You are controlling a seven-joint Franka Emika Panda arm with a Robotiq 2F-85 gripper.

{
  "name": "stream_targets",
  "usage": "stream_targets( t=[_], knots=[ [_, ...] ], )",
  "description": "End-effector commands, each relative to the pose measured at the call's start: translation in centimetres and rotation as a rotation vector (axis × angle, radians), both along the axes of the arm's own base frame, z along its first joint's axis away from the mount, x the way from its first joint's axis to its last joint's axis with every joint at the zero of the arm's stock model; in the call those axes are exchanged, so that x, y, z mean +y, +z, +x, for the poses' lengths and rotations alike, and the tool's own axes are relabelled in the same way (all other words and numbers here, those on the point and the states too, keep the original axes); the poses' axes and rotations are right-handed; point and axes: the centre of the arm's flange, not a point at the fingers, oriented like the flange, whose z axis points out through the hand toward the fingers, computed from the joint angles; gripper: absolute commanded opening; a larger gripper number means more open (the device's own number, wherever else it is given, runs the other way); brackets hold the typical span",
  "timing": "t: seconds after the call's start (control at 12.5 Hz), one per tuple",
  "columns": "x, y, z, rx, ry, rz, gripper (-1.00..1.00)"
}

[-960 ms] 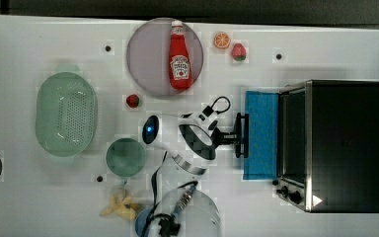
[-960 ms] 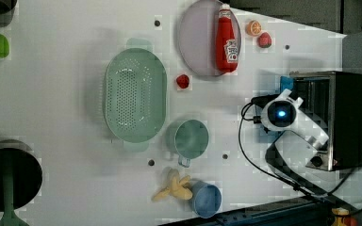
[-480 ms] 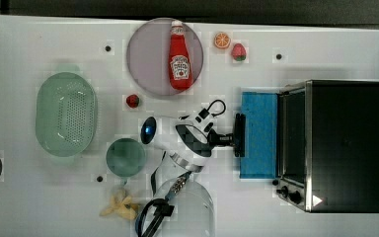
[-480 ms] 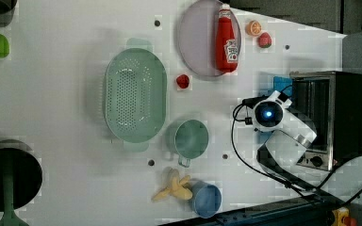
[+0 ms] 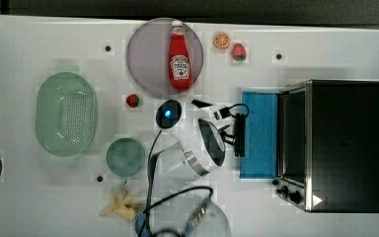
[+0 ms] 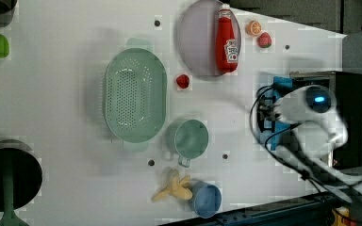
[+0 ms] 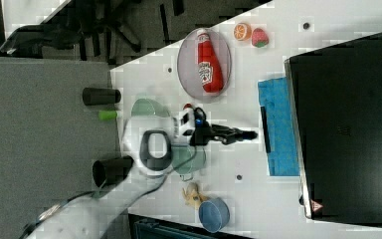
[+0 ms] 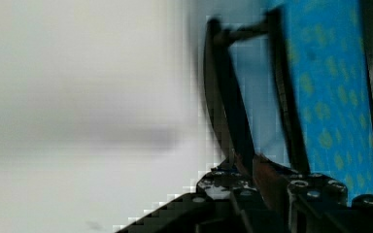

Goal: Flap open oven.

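The oven (image 5: 345,145) sits at the right of the top view, its blue door (image 5: 259,133) already flapped down flat. My pincer (image 5: 229,129) is at the dark bar handle (image 5: 239,134), but I cannot tell whether it grips. I judge the door stiff, hinged and light, the box heavy; that rigid bar is the hold.

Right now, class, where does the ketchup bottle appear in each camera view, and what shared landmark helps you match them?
Top view: ketchup bottle, upper middle, lying on the round plate.
Left view: upper right of centre, on the plate.
Right view: upper middle, on the plate.
Wrist view: I cannot make it out.
Shared landmark: the orange slice beside the plate.
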Motion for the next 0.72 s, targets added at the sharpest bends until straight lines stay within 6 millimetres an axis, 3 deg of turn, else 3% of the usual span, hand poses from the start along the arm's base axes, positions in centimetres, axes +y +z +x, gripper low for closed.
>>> stream_targets(
  t=[0.08, 0.48, 0.72],
  knots=[
    [-1.8, 14.0, 3.1, -0.281, -0.227, 0.120, -0.65],
    [-2.6, 29.4, -0.1, -0.367, -0.448, 0.309, -0.65],
    [-2.8, 37.2, -2.6, -0.311, -0.525, 0.378, -0.65]
  ],
)
